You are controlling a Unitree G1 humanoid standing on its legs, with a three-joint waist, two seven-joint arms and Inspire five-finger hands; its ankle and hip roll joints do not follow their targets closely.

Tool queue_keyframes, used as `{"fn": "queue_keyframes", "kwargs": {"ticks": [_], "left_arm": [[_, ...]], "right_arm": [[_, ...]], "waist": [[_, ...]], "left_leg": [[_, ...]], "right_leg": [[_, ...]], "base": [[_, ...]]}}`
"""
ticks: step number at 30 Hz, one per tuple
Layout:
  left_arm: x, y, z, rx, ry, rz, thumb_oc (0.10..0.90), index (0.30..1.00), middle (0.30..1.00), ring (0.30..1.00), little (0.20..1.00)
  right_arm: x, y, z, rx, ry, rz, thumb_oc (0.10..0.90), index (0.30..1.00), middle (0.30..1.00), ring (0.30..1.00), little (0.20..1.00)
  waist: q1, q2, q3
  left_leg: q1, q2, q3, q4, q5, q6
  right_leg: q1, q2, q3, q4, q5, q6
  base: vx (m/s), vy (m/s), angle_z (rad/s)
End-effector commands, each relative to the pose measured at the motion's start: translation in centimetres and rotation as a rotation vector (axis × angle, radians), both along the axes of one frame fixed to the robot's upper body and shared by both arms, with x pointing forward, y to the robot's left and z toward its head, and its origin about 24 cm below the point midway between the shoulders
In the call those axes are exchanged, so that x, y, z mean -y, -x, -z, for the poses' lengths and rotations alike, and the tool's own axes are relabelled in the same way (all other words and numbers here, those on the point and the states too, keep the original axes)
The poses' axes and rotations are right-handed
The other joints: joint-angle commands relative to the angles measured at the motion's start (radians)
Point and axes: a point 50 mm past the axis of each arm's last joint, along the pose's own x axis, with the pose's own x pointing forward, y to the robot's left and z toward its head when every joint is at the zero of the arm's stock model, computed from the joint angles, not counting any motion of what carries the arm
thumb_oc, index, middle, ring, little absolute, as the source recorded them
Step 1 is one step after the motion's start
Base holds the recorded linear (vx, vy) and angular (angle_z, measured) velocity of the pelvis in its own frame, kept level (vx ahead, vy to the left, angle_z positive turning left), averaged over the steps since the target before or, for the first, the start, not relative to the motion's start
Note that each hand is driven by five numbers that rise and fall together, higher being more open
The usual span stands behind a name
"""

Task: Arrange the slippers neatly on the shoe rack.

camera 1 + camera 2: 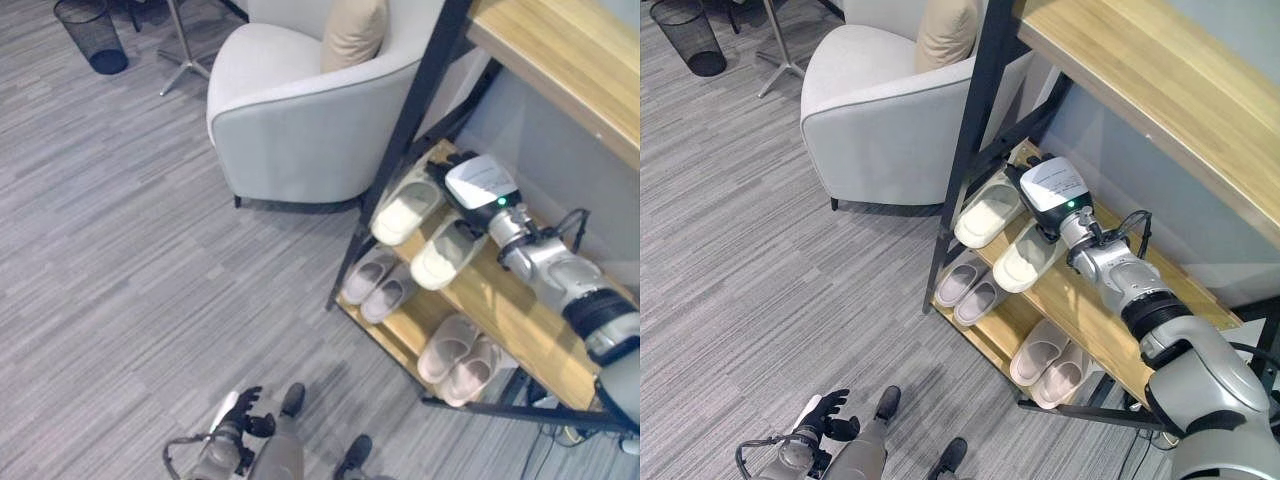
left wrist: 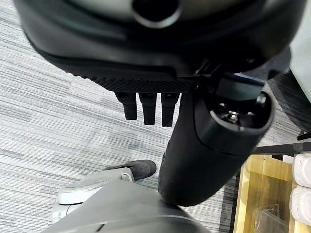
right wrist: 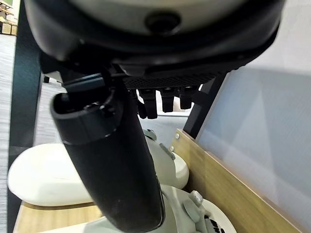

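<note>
Two cream slippers lie side by side on the middle shelf (image 1: 512,312) of the shoe rack, one farther (image 1: 405,210) and one nearer (image 1: 447,253). My right hand (image 1: 445,168) reaches along this shelf and hovers just over their toe ends, open, with nothing between thumb and fingers. In the right wrist view the fingers (image 3: 165,101) hang relaxed and the thumb (image 3: 112,165) points out above both slippers (image 3: 43,180). A grey-beige pair (image 1: 378,283) and a pinkish pair (image 1: 460,360) rest on the bottom shelf. My left hand (image 1: 240,408) hangs low over the floor, open and holding nothing.
A white armchair (image 1: 300,110) with a beige cushion stands against the rack's far end. The rack's black slanted post (image 1: 400,150) and wooden top shelf (image 1: 560,60) hang over the slippers. A black mesh bin (image 1: 92,35) and a metal stand's feet (image 1: 180,62) are far left.
</note>
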Motion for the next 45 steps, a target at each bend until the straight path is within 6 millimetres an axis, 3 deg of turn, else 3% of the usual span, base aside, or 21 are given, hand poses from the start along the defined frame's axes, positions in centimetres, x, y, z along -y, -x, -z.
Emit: {"fn": "queue_keyframes", "kwargs": {"ticks": [1, 5, 9, 15, 23, 29, 35, 45], "left_arm": [[2.2, 2.0, 1.4, -0.069, 0.047, 0.044, 0.8, 0.9, 0.9, 0.9, 0.9], [2.4, 2.3, 1.5, -0.08, 0.051, 0.043, 0.8, 0.9, 0.9, 0.9, 0.9], [2.8, 2.5, 1.7, -0.088, 0.059, 0.036, 0.8, 0.9, 0.9, 0.9, 0.9], [3.2, 3.1, 1.9, -0.111, 0.065, 0.037, 0.8, 0.9, 0.9, 0.9, 0.9], [2.9, 3.3, 2.0, -0.132, 0.05, 0.044, 0.8, 0.9, 0.9, 0.9, 0.9], [3.1, 3.2, 2.0, -0.131, 0.041, 0.05, 0.8, 0.9, 0.9, 0.9, 0.9], [3.1, 3.2, 2.0, -0.131, 0.028, 0.049, 0.8, 0.9, 0.9, 0.9, 0.9], [2.4, 3.6, 2.1, -0.137, -0.013, 0.027, 0.8, 0.9, 0.9, 0.9, 0.9]], "right_arm": [[2.8, 0.7, -6.3, 0.254, -0.035, 0.058, 0.8, 0.9, 0.9, 0.9, 0.9], [2.8, 1.5, -6.5, 0.286, -0.101, 0.034, 0.8, 0.9, 0.9, 0.9, 0.9], [2.9, 2.8, -6.3, 0.333, -0.295, -0.003, 0.8, 0.9, 0.9, 0.9, 0.9], [3.3, 5.7, -3.0, 0.336, -0.676, -0.033, 0.8, 0.9, 0.9, 0.9, 0.9], [0.9, 7.7, 2.6, 0.128, -1.172, -0.112, 0.8, 0.9, 0.9, 0.9, 0.9], [-0.8, 8.3, 5.9, 0.018, -1.357, -0.09, 0.8, 0.9, 0.9, 0.9, 0.9], [-2.3, 8.2, 7.8, -0.023, -1.463, -0.043, 0.8, 0.9, 0.9, 0.9, 0.9], [-2.4, 8.1, 10.3, -0.026, -1.618, 0.084, 0.8, 0.9, 0.9, 0.9, 0.9]], "waist": [[-0.004, 0.011, -0.051], [-0.017, 0.017, -0.057], [-0.034, 0.028, -0.065], [-0.06, 0.048, -0.079], [-0.08, 0.064, -0.083], [-0.087, 0.066, -0.079], [-0.078, 0.057, -0.073], [-0.061, 0.046, -0.061]], "left_leg": [[0.091, 0.028, 0.074, -0.012, -0.138, -0.056], [0.101, 0.03, 0.079, -0.012, -0.142, -0.054], [0.112, 0.03, 0.085, -0.012, -0.146, -0.05], [0.13, 0.031, 0.092, -0.012, -0.156, -0.042], [0.15, 0.031, 0.112, -0.012, -0.163, -0.036], [0.157, 0.035, 0.121, -0.012, -0.165, -0.035], [0.16, 0.035, 0.122, -0.012, -0.167, -0.035], [0.15, 0.033, 0.109, -0.012, -0.165, -0.035]], "right_leg": [[0.011, -0.028, 0.024, 0.037, -0.045, 0.074], [0.016, -0.026, 0.03, 0.037, -0.047, 0.073], [0.022, -0.026, 0.036, 0.037, -0.048, 0.072], [0.033, -0.027, 0.04, 0.036, -0.051, 0.07], [0.037, -0.028, 0.059, 0.033, -0.048, 0.068], [0.038, -0.024, 0.07, 0.027, -0.044, 0.066], [0.039, -0.018, 0.071, 0.022, -0.04, 0.065], [0.033, -0.019, 0.056, 0.023, -0.038, 0.066]], "base": [[0.0, -0.011, -0.04], [0.0, -0.008, -0.04], [0.0, 0.0, -0.02], [0.0, 0.003, -0.03], [0.0, 0.008, -0.11], [0.0, 0.004, -0.03], [0.0, -0.001, -0.02], [0.0, 0.005, 0.02]]}}
